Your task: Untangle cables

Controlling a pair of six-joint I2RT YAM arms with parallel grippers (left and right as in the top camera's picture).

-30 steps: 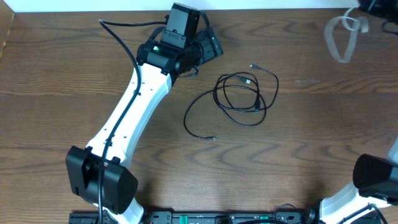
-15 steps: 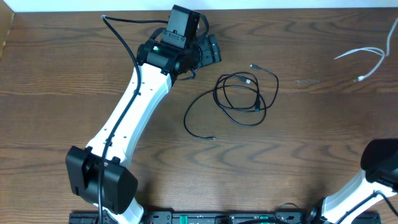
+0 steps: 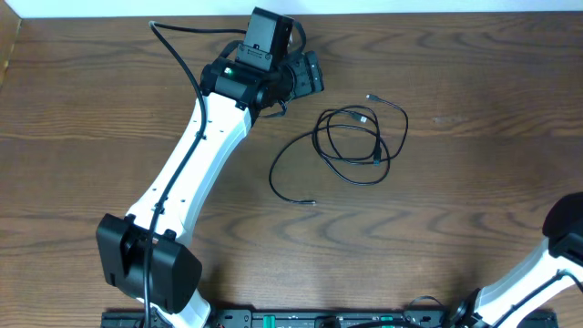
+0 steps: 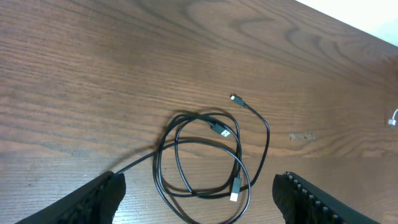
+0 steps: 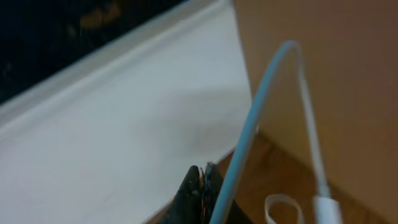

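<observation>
Where wooden table (image 3: 455,210) spreads, cables (image 3: 376,144) loop.

We see open table (image 3: 474,219) right of and nearer than the black cables (image 3: 377,144); the left arm (image 3: 196,169) blocks the far-left approach.

Left arm (image 3: 196,155): long white tapered shell, thin dark line running its length. Black blocky base housing (image 3: 146,264) at one end, black wrist housing (image 3: 239,77) with a small green LED at the other. Black boxy camera module (image 3: 269,32) past the wrist. Thick black wire (image 3: 180,62) off the wrist end. Left fingers (image 4: 102,196): matte black, toothed inner edges. Right arm (image 3: 510,293): same white shell, rounded black joint (image 3: 569,232). Right fingers (image 5: 194,193): dark, narrow wedge.
</observation>
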